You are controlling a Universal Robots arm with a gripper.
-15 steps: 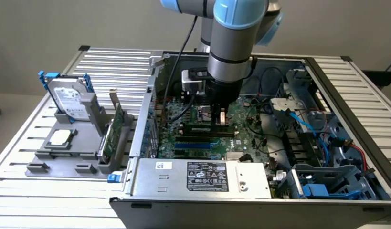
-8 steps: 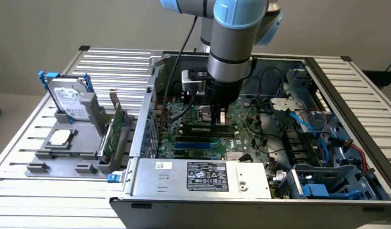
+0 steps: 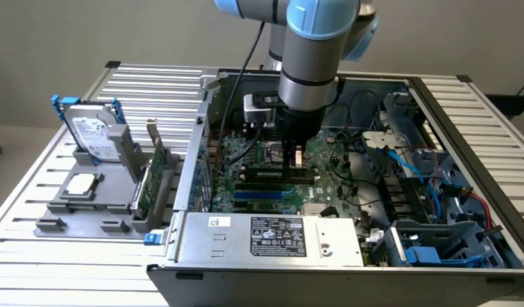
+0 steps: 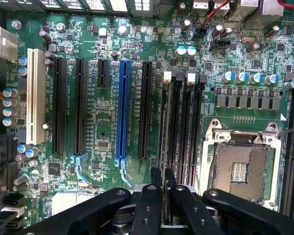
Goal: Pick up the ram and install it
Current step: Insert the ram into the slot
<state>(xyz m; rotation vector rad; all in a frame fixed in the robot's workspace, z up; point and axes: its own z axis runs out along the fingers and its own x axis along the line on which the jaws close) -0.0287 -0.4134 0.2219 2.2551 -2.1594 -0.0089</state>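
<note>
My gripper [image 3: 294,160] hangs inside the open computer case [image 3: 185,192], low over the motherboard [image 3: 330,185]. It is shut on the ram [image 3: 274,171], a long narrow stick held lengthwise just above the board. In the wrist view the ram [image 4: 162,122] shows edge-on as a thin strip. It runs from between the black fingers [image 4: 156,183] along the memory slots [image 4: 179,122], which have white clips at their far end. I cannot tell whether the stick touches a slot. My gripper [image 4: 163,174] has its tips pressed close on the strip.
A blue slot [image 4: 122,107] and black expansion slots lie beside the memory slots, with the open CPU socket [image 4: 240,169] on the other side. At the exterior view's left, a grey holder carries a hard drive [image 3: 95,137] and a green expansion card [image 3: 152,176]. The power supply [image 3: 270,236] sits at the case front.
</note>
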